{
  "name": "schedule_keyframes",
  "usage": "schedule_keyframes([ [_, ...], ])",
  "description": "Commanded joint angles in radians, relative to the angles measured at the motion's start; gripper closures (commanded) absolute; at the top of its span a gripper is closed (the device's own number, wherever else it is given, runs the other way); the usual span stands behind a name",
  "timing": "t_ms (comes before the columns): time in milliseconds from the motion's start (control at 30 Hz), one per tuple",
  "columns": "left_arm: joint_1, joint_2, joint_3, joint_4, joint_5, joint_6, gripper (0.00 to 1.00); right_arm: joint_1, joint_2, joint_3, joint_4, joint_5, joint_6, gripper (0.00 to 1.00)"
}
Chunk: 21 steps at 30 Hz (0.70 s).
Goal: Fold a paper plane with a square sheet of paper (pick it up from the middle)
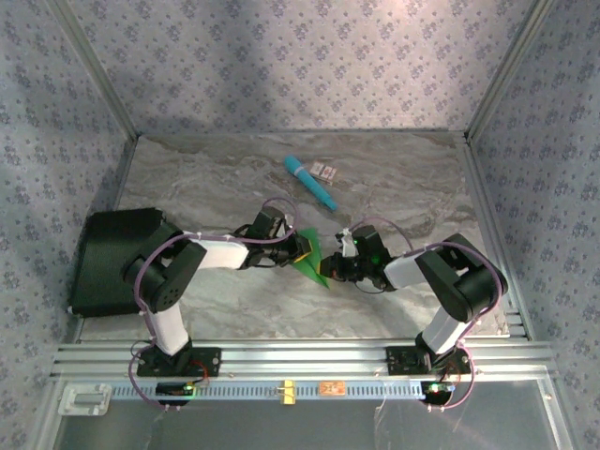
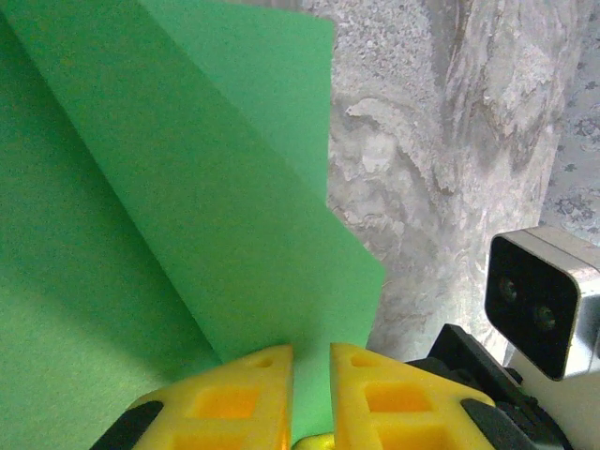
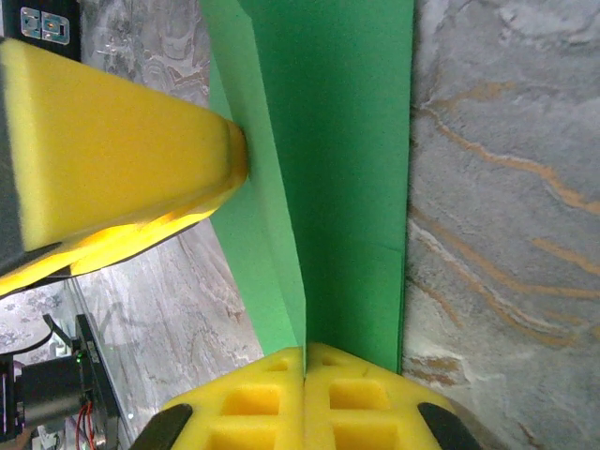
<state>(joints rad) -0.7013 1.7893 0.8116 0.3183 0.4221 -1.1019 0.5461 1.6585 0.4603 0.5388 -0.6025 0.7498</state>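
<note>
The bright green square sheet of paper is folded into a narrow, layered, pointed paper plane shape and rests on the table between my two grippers. My right gripper is shut on its centre crease, and the paper rises straight from the right gripper. My left gripper comes in from the left. Its jaws stand a narrow gap apart, with the left gripper tips against the paper's flat face. One left finger touches that flap.
A teal cylindrical stick and a small card lie at the back of the marble table. A black box sits at the left edge. Patterned walls close in three sides, and an aluminium rail runs along the front.
</note>
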Motion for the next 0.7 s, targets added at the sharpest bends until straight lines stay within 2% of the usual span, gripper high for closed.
schedule_keyframes([
  [0,-0.005,0.021,0.041,0.032,0.011,-0.004,0.82,-0.014,-0.002,-0.034,-0.108,0.029,0.016,0.97],
  [667,-0.003,0.086,0.095,0.017,0.026,0.013,0.85,-0.023,0.013,-0.036,-0.131,0.041,0.039,1.00],
])
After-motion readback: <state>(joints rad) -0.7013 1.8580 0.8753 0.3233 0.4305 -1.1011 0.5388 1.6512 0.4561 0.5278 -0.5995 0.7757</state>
